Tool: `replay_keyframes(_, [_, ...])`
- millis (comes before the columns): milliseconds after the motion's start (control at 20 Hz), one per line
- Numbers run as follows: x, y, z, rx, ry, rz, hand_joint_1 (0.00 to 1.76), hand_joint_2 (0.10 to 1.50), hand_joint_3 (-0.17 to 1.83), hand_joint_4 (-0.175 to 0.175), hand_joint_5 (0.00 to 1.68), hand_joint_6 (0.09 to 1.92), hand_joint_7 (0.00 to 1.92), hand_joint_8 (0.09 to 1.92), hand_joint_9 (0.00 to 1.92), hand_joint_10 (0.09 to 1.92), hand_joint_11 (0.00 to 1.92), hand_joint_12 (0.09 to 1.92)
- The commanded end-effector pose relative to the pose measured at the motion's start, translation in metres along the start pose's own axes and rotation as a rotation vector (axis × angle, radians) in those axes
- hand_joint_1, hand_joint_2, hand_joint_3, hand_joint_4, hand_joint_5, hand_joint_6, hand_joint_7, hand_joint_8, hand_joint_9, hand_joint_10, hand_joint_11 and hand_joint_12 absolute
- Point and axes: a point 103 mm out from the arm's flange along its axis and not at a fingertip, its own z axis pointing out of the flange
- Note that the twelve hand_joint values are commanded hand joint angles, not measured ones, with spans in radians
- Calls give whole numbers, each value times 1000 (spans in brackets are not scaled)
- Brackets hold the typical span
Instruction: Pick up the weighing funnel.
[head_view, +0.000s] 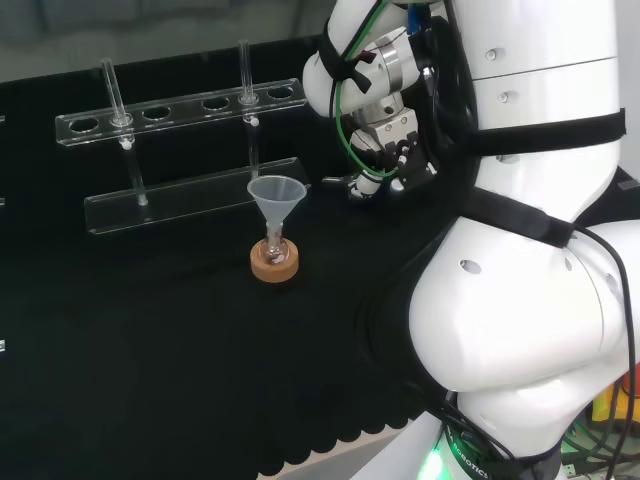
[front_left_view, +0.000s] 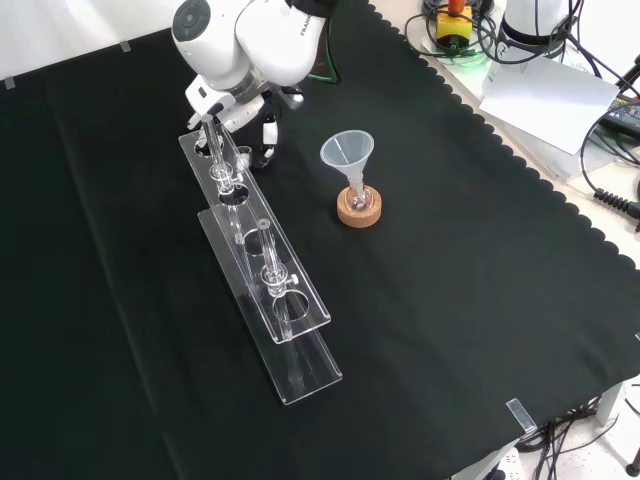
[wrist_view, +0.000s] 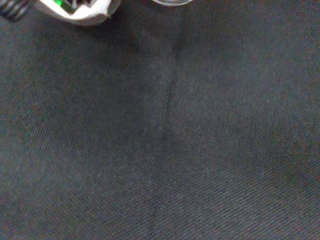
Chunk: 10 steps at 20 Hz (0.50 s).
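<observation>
A small clear piece, apparently the weighing funnel, lies on the black cloth just past the right end of the clear rack in the head view. In the front view it shows faintly beside the rack's far end. My hand hangs low over the cloth right next to it, on its right in the head view, and whether it touches the piece is not clear. From the front, the hand is plainly visible below the arm's white links. In the wrist view, a blurred white part of the hand borders dark cloth.
The big funnel stands mouth up in a small flask on a cork ring, in front of the rack. The long clear rack carries two upright glass tubes. Cables and boxes lie beyond the cloth's scalloped edge.
</observation>
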Motion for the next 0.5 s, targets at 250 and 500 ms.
replay_keyframes(250, [-13, -11, -37, -69, -30, 3, 1098, 663, 738, 175, 1160, 906, 583, 669, 778, 556, 311, 1331])
replay_keyframes(500, [-21, -20, -53, -30, -38, -12, 1101, 658, 742, 175, 1166, 899, 563, 660, 772, 551, 314, 1329])
